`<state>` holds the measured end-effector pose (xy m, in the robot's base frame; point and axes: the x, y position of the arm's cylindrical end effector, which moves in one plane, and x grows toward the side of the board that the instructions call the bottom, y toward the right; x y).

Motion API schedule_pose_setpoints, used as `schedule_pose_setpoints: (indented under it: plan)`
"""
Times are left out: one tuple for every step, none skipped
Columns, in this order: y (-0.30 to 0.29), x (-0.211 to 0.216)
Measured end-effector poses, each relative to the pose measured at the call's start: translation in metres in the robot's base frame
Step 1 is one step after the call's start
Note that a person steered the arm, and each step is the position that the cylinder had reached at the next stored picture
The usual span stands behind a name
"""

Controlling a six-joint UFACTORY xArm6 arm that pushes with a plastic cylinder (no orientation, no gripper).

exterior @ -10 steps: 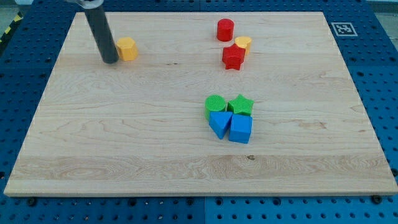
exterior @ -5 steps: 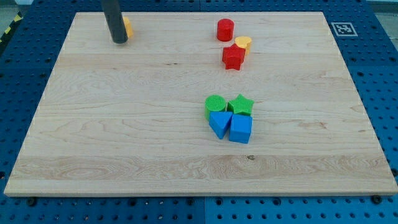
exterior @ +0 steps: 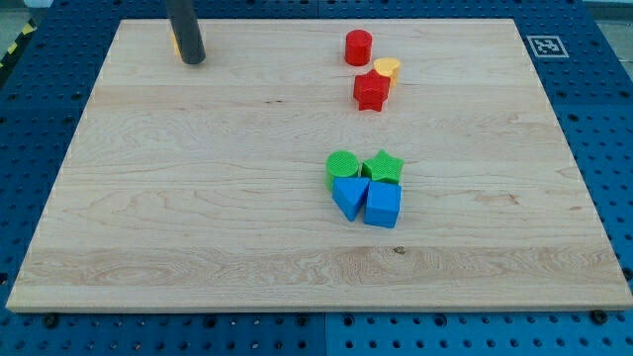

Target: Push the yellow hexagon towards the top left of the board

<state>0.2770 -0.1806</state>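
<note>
My tip (exterior: 193,60) is planted near the top left of the board (exterior: 198,227), and the rod above it runs straight out of the view's top edge, so the rest of the arm is cut off. The yellow hexagon (exterior: 174,44) is almost entirely hidden behind the rod: only a thin orange-yellow sliver peeks out on the rod's left side, just above my tip, and its shape cannot be made out from that. No jaws here, only a plain rod. Over toward the view's top right, well apart, the red cylinder (exterior: 358,46) stands alone, and just below it the red star (exterior: 371,91) partly covers a small yellow block (exterior: 387,68) whose shape is hard to read. At centre sits a tight cluster: green cylinder (exterior: 342,165), green star (exterior: 383,166), blue triangle (exterior: 347,196) and blue cube (exterior: 383,205), all touching.
</note>
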Motion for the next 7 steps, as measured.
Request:
schedule_pose_setpoints:
  plan:
    - [-0.002,-0.001]
    - [-0.002,-0.001]
    - [0.004,0.003]
    - [0.062,0.028]
    - [0.140,0.042]
    - [0.179,0.042]
    - [0.183,0.024]
